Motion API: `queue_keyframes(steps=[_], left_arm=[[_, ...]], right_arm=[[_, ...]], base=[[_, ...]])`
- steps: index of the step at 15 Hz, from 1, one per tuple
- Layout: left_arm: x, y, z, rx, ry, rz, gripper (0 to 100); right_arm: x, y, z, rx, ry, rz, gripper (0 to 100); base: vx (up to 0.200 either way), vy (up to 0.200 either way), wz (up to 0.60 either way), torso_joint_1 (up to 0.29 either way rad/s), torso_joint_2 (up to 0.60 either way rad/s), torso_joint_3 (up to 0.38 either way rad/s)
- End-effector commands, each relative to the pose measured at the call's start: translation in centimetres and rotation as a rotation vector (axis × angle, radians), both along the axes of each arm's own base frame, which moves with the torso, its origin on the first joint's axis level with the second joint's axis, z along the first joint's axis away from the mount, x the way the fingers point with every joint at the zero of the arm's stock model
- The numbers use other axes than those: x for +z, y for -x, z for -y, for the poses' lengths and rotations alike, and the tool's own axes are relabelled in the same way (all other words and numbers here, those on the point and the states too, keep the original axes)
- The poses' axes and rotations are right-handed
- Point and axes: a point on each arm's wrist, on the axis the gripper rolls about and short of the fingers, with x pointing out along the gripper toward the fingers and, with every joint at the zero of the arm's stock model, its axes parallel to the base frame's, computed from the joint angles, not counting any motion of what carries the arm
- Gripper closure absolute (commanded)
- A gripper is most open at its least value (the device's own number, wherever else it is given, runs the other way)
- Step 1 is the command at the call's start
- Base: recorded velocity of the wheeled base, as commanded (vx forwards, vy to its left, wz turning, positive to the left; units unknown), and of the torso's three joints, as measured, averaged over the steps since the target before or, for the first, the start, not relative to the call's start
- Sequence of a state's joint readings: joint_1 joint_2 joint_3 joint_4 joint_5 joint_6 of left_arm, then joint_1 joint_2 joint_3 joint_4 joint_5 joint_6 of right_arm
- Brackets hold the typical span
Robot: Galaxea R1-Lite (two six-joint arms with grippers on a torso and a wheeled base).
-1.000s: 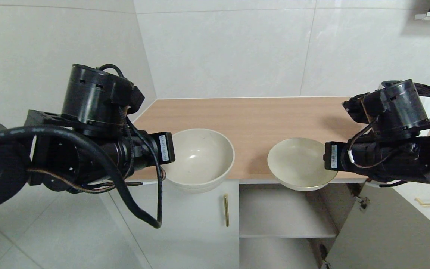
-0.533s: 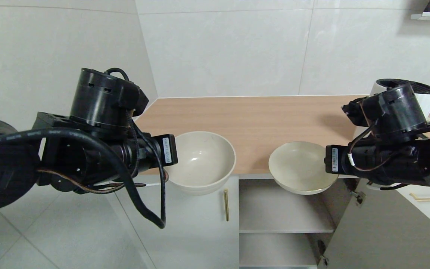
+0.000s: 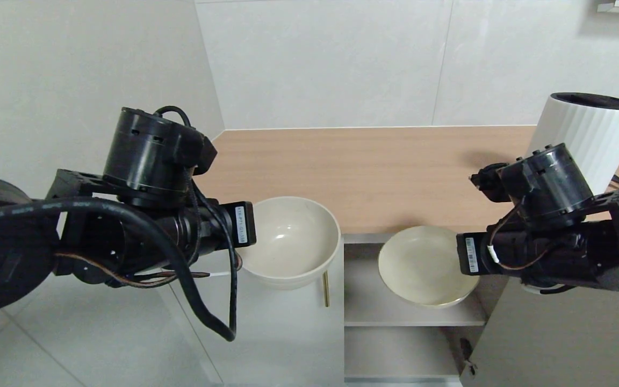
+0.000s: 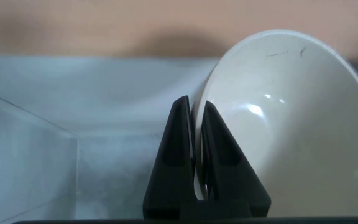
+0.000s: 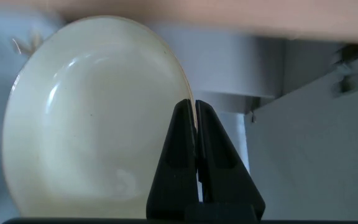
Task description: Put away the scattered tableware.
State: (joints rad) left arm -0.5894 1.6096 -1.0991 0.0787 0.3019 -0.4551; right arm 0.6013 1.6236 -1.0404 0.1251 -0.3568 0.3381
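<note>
Left pincer (image 4: 194, 106) is clamped on the rim of a deep cream bowl (image 3: 288, 242), holding it upright in the air just off the front edge of the wooden surface (image 3: 368, 172), above a closed cabinet door with a brass handle (image 3: 325, 290). To its right, the right pincer (image 5: 196, 109) is clamped on the rim of a shallow cream bowl (image 3: 422, 266), slightly tilted and held in front of the open cabinet above its upper shelf (image 3: 395, 317). A white ribbed cylinder (image 3: 583, 134) stands on the surface behind that arm.
</note>
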Motion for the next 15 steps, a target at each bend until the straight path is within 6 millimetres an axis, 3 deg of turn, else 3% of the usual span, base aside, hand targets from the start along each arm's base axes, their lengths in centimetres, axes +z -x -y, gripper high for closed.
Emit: queue_keyframes(steps=[1, 8, 15], left_arm=[[-0.3, 0.1, 0.2, -0.008, -0.005, -0.008, 100], [-0.3, 0.2, 0.2, -0.009, -0.006, -0.007, 100], [-0.2, 0.2, 0.2, -0.009, -0.005, -0.006, 100]], right_arm=[[-0.6, 0.2, -0.3, 0.016, 0.017, -0.016, 100], [-1.9, -0.5, -0.8, 0.018, 0.041, -0.053, 100], [-2.7, -0.7, -1.4, 0.026, 0.057, -0.076, 100]], base=[[0.0, 0.0, 0.0, -0.159, 0.48, 0.315], [0.0, 0.0, 0.0, -0.131, 0.46, 0.331], [0.0, 0.0, 0.0, -0.046, 0.36, 0.311]])
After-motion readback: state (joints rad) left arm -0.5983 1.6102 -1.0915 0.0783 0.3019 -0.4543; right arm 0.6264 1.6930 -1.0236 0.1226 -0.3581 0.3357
